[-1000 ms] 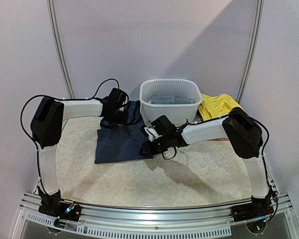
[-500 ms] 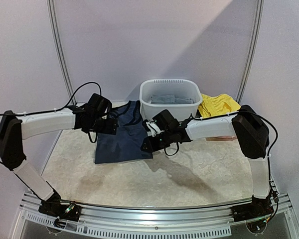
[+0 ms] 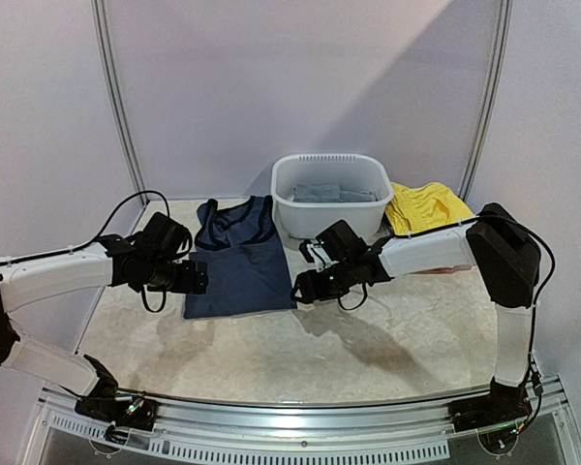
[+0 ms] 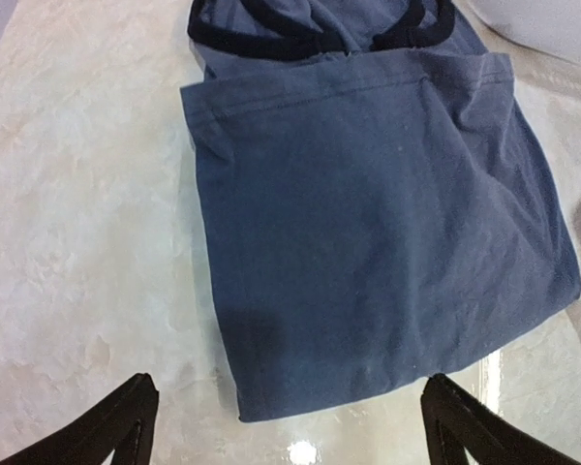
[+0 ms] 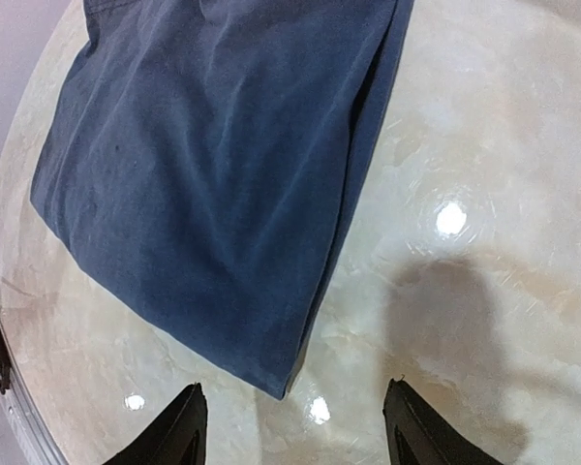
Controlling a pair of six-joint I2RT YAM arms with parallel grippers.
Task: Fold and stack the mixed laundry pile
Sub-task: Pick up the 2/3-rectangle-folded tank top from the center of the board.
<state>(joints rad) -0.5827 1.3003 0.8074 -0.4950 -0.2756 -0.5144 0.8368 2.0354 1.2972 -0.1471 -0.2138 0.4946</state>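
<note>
Top view: I saw navy tank top [image 3: 237, 273] folded flat on table [image 3: 387, 339], left of white basin [image 3: 337, 219]. Grey garment [image 3: 329, 193] lay in basin, yellow garment [image 3: 422, 205] beside it on right. Left gripper [image 3: 196, 279] sat just beside top's left edge, right gripper [image 3: 305, 289] beside its right corner.

Left wrist: left gripper [image 4: 287, 392] jaws stood wide apart, empty, tank top [image 4: 368, 242] beneath.

Right wrist: right gripper [image 5: 292, 397] jaws stood apart, holding nothing, over tank top [image 5: 213, 174] corner.

White plastic basin [image 3: 331, 217] sits at the far side of my bench [image 3: 397, 339] - pale marbled top, glossy enough to throw back little light spots.
</note>
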